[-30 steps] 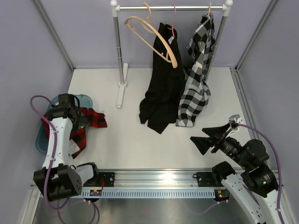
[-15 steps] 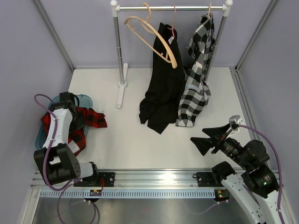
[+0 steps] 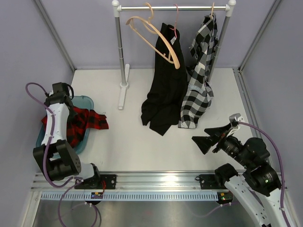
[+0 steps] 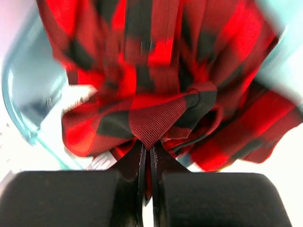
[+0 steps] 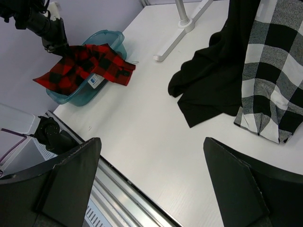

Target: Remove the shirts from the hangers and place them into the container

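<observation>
While the left claw (image 4: 147, 150) pinches shut on a fold of the red plaid shirt (image 4: 156, 118), the cloth drapes across the teal tub (image 3: 85, 100), one end spilling onto the table (image 3: 142, 146). Opposite, the right claw (image 3: 200, 135) gapes wide, empty. A black shirt (image 3: 163, 90) and a checked shirt (image 3: 201, 80) hang from the rail (image 3: 189, 7) behind.

Motion blur smears the red plaid shirt (image 4: 156, 109) in the left wrist view; it runs off the top and right edges, and its white label (image 4: 78, 94) is unreadable. It covers most of the container (image 4: 21, 94). The right wrist view's top edge cuts off the black shirt (image 5: 222, 71) and checked shirt (image 5: 274, 80).
</observation>
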`<state>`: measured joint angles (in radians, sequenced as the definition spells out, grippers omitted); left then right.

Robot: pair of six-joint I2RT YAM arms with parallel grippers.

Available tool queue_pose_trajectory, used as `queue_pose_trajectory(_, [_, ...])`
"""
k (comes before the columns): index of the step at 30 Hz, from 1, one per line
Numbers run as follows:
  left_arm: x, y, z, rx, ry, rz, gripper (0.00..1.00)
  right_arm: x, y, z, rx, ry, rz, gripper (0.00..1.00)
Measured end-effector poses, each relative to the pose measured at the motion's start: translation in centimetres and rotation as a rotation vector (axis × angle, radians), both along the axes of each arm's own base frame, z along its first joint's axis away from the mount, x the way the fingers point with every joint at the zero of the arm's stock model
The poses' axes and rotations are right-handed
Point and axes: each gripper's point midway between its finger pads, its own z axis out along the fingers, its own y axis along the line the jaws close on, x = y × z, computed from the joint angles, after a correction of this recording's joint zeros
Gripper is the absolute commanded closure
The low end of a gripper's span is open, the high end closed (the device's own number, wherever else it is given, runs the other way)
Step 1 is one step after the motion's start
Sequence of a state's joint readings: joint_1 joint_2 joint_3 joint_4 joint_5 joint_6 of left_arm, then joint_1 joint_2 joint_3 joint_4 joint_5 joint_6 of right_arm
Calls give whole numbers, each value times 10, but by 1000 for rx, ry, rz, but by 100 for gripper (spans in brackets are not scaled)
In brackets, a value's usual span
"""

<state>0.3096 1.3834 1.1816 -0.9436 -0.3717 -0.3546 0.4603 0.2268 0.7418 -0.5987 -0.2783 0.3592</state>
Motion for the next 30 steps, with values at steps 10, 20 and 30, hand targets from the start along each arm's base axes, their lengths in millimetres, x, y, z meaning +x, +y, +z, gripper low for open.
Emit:
queue_pose_trajectory(10, [75, 37, -17, 130, -191, 3, 100, 7, 2, -1, -21, 42, -8, 1])
queue_pose_trajectory(20, [95, 42, -111, -30, -84, -14, 84, 15, 1, -2, -60, 67, -31, 1])
queue_pose_trajectory(30, [96, 15, -42, -87, -203, -59, 11, 18, -1, -3, -69, 68, -45, 1])
